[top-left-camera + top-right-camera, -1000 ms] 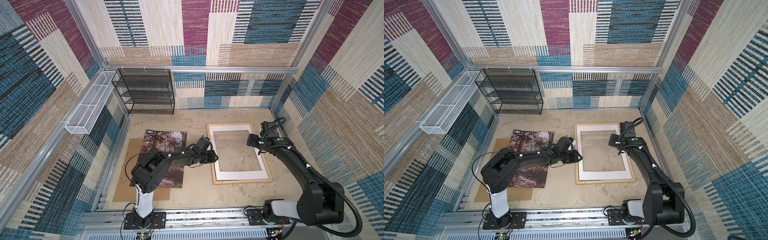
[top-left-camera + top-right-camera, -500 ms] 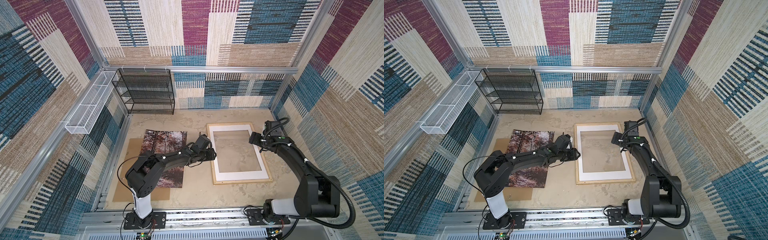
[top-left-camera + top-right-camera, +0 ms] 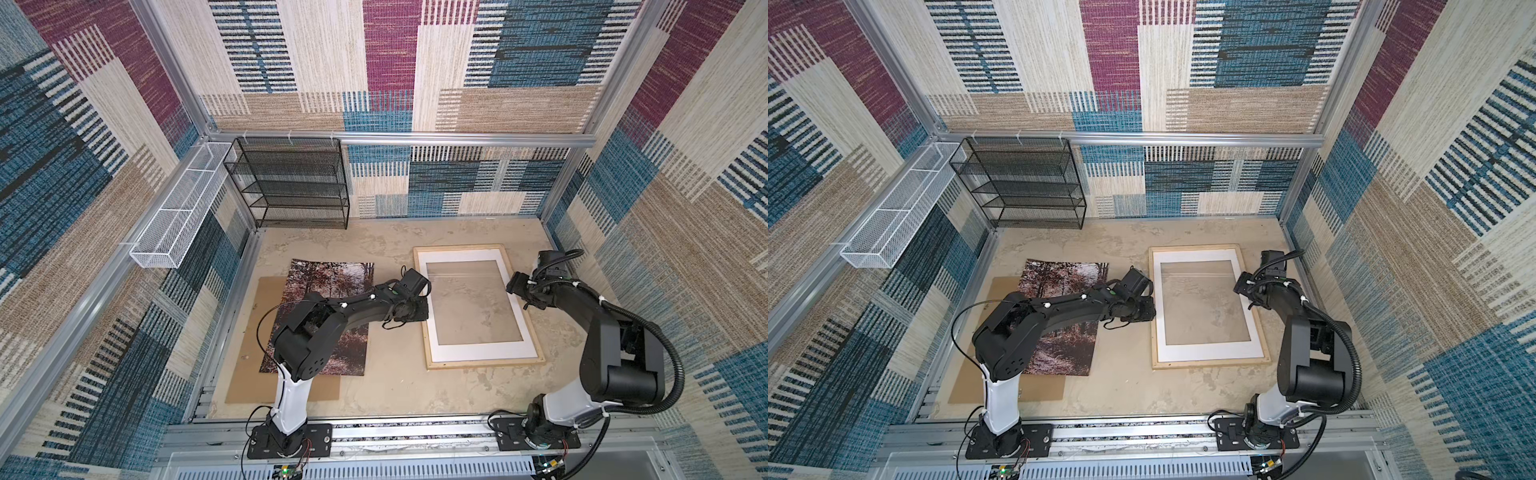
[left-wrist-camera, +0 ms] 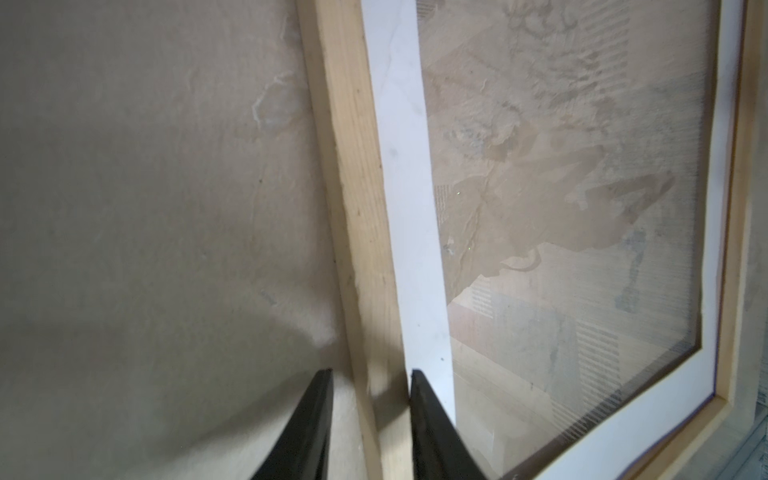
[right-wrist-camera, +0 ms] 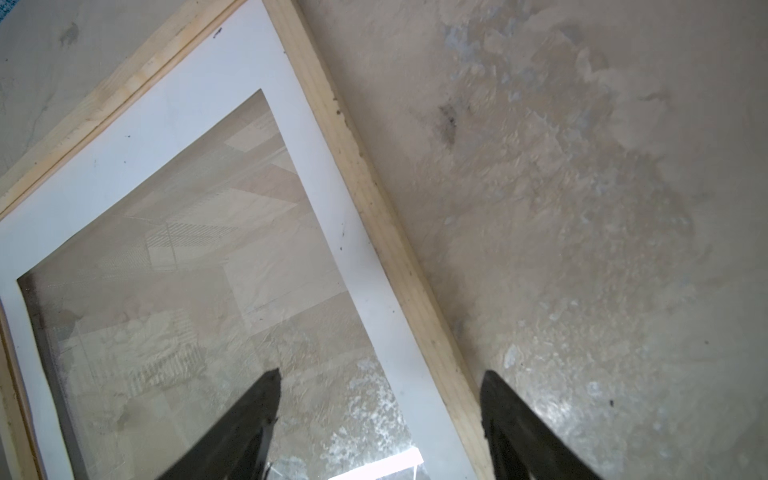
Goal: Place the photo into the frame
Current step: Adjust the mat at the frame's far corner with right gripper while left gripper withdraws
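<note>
Top views both show the sandy table I work on, with a black mesh shelf at its far edge. On the left half lies a brown backing board. The photo rests face up on it, its far end reaching past the board onto the table, and my left arm crosses above it. The photo lies apart from the frame, which is flat on the right half. A white mat sits inside its wooden rails, and the table shows through the clear pane in the mat's window.

My left gripper is at the long rail nearer the photo. In the left wrist view its fingers stand narrowly parted on either side of the wood strip. One is at the inner edge by the mat, and a sliver of gap shows at the outer one, so it clasps nothing.

My right gripper is at the opposite long rail, jaws spread wide. One finger is over the pane and the other over bare table, and it holds nothing.
</note>
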Available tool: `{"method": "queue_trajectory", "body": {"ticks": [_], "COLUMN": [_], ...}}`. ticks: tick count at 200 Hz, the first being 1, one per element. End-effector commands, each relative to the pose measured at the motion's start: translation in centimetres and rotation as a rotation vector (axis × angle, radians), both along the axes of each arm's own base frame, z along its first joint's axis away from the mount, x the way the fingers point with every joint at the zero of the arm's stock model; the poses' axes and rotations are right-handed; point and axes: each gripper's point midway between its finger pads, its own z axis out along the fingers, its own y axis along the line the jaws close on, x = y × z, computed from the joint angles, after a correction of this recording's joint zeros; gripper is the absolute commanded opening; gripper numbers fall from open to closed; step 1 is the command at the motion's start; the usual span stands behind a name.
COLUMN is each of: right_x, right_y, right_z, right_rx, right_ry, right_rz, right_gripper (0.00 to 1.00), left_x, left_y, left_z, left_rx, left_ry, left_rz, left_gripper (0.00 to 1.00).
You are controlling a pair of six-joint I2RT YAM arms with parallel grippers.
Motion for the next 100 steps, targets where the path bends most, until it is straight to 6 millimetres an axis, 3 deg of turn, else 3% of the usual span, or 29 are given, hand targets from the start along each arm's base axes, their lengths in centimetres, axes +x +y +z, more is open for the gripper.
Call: {"method": "queue_trajectory", "body": {"ticks": [1,34,100], "right_x": [1.3,1.2,1.6], "right_y": [0.0,0.7,4.3], "right_z": [0.0,-1.0,0.2], "right_rx": [0.017,0.054,0.205], "right_ry": [-0.037,-0.031,-0.110], "right_rz": [0.010,0.032,0.164], "right_gripper": [0.76,0.72,0.60], "left_x": [0.1,0.8,2.0], "left_y": [1.4,2.5,7.0], "left_z": [-1.3,-2.1,-2.1], "left_rx": [0.059,0.061,0.105], "left_ry": [0.021,0.041,0.030], "left_rz": [0.002,0.026,0.091], "left_gripper": [0.32,0.28,0.28]}}
